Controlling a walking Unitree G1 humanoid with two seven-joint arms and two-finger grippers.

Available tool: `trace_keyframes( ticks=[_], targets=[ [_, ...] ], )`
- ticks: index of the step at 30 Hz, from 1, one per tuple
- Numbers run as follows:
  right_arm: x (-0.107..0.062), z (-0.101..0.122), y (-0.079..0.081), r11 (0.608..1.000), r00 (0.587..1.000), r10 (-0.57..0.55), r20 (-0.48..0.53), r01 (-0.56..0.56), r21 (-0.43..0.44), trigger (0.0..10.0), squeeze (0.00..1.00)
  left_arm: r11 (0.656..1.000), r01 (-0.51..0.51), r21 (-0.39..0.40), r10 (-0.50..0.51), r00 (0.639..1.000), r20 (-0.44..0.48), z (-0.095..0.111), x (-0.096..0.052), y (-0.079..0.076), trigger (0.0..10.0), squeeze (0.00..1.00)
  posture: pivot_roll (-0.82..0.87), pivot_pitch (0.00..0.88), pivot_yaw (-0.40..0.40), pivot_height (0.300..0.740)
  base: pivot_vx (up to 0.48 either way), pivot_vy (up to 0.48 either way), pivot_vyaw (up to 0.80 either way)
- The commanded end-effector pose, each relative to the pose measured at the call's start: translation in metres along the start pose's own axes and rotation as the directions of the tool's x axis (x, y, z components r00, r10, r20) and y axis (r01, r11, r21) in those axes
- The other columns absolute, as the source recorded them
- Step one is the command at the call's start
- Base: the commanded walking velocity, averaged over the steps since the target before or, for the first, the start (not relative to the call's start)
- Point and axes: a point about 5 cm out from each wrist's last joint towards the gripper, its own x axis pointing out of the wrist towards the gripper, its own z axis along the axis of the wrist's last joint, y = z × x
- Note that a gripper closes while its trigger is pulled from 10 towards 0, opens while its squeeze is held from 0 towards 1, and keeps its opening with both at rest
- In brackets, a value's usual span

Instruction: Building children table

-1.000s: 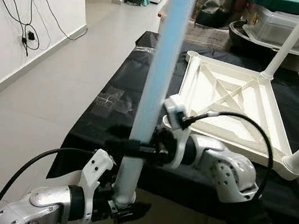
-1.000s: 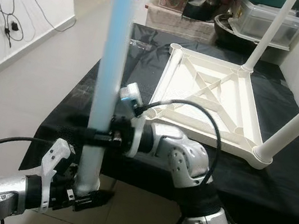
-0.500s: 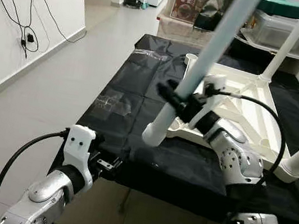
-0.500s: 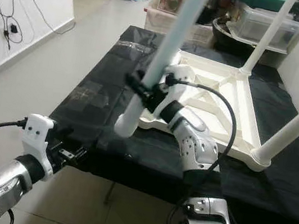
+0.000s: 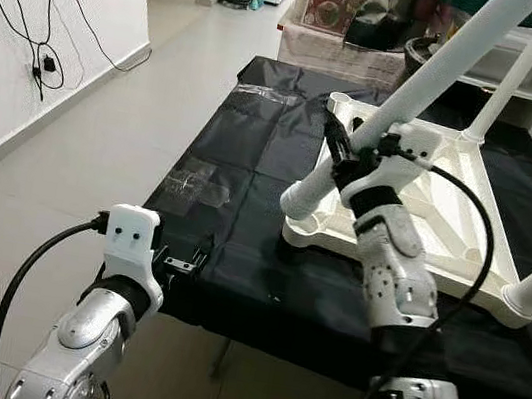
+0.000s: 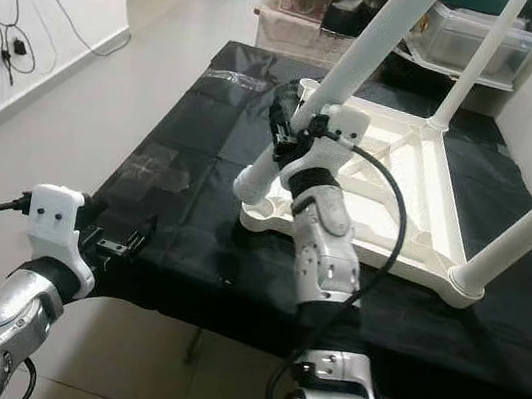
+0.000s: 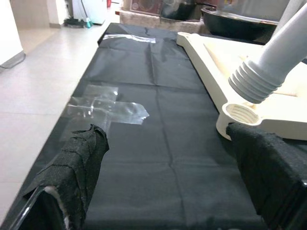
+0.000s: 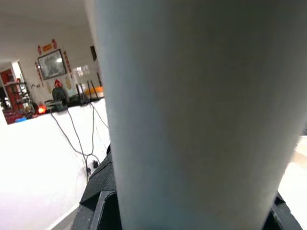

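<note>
while clamped in the closed right gripper, tilted white leg above corner socket of upturned tabletop; left gripper wide open, empty, near the black-covered desk's front edge.

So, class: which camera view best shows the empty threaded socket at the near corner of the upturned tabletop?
The left wrist view: the socket faces the camera up close, its inner threads visible, the leg's ribbed end just above it. In both eye views it is small, at the tabletop corner, partly hidden by the leg.
</note>
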Motion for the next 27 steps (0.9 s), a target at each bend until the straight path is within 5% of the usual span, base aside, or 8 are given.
trace_keyframes(
  ticks=[1, 27],
  targets=[
    [0.000, 0.001, 0.000, 1.000, 1.000, -0.017, 0.023, 0.017, -0.011, 10.0, 0.00, 1.000, -0.007, 0.008, 0.008, 1.000, -0.009, -0.003, 0.001, 0.000, 10.0, 0.00, 0.11, 0.069, -0.064, 0.740, 0.247, 0.000, 0.00],
    [0.002, -0.003, 0.010, 1.000, 1.000, -0.012, 0.028, 0.012, -0.001, 10.0, 0.00, 0.999, -0.002, 0.047, 0.002, 1.000, -0.011, -0.006, 0.003, -0.001, 10.0, 0.00, 0.11, 0.089, -0.061, 0.740, 0.340, 0.000, 0.00]
  ],
)
